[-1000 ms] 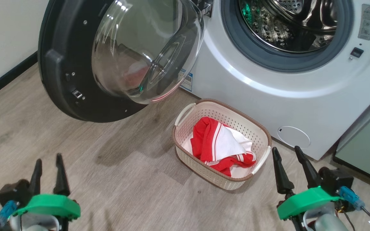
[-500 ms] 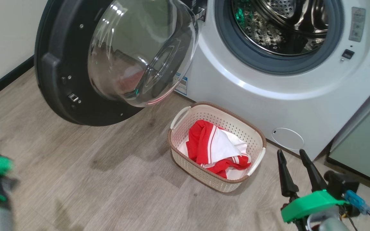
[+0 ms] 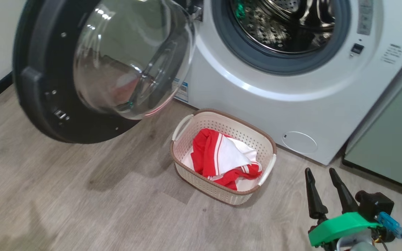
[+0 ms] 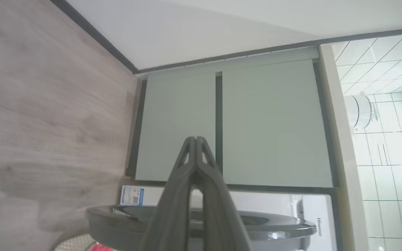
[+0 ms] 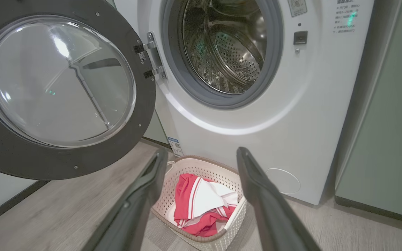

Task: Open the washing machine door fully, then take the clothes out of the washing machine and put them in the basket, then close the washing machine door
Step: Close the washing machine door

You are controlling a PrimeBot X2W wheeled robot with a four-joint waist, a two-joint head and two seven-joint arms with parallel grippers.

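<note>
Two grippers: left gripper (image 4: 196, 139) pinched closed, right gripper (image 3: 319, 170) spread. Clothes (image 3: 218, 157) in basket (image 3: 206, 182); washing machine door (image 3: 33, 104) seemingly fully open.

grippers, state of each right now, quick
Left gripper: closed, tips pressed together, holding nothing.
Right gripper: open, holding nothing.
</note>
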